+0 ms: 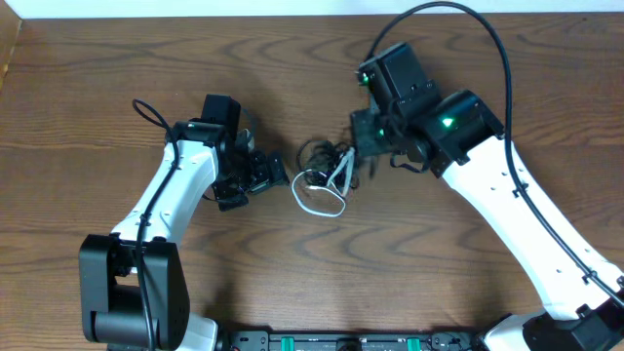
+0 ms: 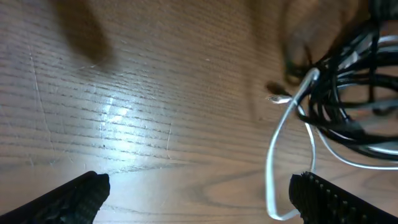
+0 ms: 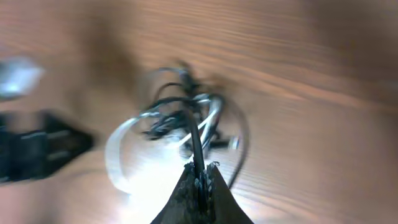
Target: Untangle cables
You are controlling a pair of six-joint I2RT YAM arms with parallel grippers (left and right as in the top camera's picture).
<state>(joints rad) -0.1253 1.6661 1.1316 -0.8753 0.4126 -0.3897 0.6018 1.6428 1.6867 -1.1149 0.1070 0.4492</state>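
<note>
The cables hang from my right gripper as one small tangle over the middle of the table, black cords coiled together with a white cable looping out toward the front. My right gripper is shut on a black cable that runs from its tips into the tangle. In the overhead view the right gripper sits at the bundle's right edge. The left gripper stands wide open just left of the bundle, with nothing held. The white cable's loop lies close to its right finger.
Bare wooden tabletop lies below the bundle. The right arm's thick black cable arcs over the back right. The left arm's base stands at the front left.
</note>
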